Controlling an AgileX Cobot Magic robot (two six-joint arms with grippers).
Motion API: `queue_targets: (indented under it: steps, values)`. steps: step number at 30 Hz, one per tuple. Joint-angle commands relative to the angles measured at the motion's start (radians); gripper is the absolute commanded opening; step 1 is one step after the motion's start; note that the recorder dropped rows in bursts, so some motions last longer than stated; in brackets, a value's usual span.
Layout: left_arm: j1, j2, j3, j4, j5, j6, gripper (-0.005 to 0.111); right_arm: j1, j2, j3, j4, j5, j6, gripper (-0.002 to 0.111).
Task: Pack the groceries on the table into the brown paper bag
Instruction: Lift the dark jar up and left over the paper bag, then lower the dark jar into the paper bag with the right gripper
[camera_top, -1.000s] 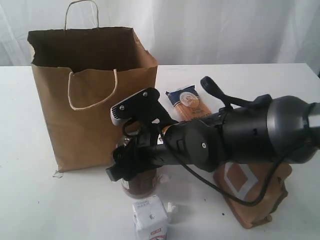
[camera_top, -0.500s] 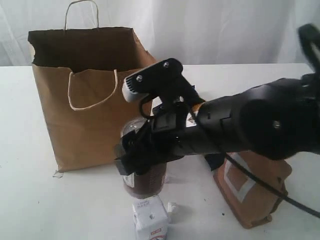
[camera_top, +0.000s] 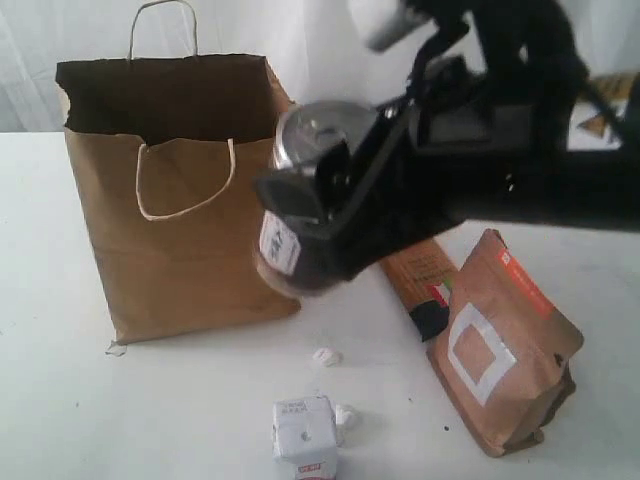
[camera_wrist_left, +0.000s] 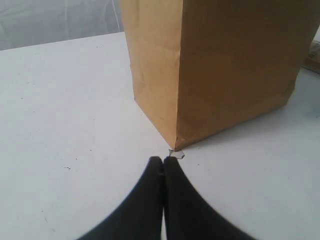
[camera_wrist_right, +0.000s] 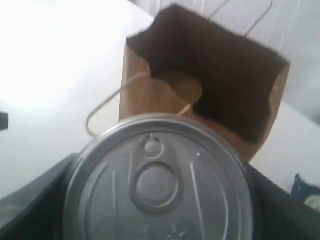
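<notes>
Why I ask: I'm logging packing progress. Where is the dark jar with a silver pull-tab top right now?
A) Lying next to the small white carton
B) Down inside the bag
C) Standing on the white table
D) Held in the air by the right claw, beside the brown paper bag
D: the right claw grips the dark jar with a silver pull-tab top clear of the white table, beside the tall brown paper bag.

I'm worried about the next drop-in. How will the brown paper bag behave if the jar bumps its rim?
The brown paper bag has a ragged, creased rim, so the paper is probably thin and would buckle rather than resist. Little shows inside, so it is likely light and may slide or tip if the dark silver-topped jar pushes sideways.
</notes>
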Motion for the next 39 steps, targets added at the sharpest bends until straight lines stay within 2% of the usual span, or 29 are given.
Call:
queue_targets:
  steps: [1,7,17,25,31,39]
  values:
    - [0.005,-0.005,0.004,-0.005,0.002,-0.006,0.0,-0.004,0.002,-0.128,-0.02,-0.095,-0.094,0.0]
    - [0.005,-0.005,0.004,-0.005,0.002,-0.006,0.0,-0.004,0.146,-0.323,-0.034,-0.09,-0.181,0.0]
    - [0.005,-0.005,0.004,-0.005,0.002,-0.006,0.0,-0.004,0.417,-0.606,-0.132,-0.08,-0.185,0.0]
    - [0.005,-0.005,0.004,-0.005,0.002,-0.006,0.0,-0.004,0.677,-0.817,-0.202,0.115,-0.255,0.0]
    - [0.005,-0.005,0.004,-0.005,0.002,-0.006,0.0,-0.004,0.802,-0.925,-0.225,0.189,-0.251,0.0]
    - [0.005,-0.005,0.004,-0.005,0.002,-0.006,0.0,-0.004,0.872,-0.96,-0.228,0.204,-0.251,0.0]
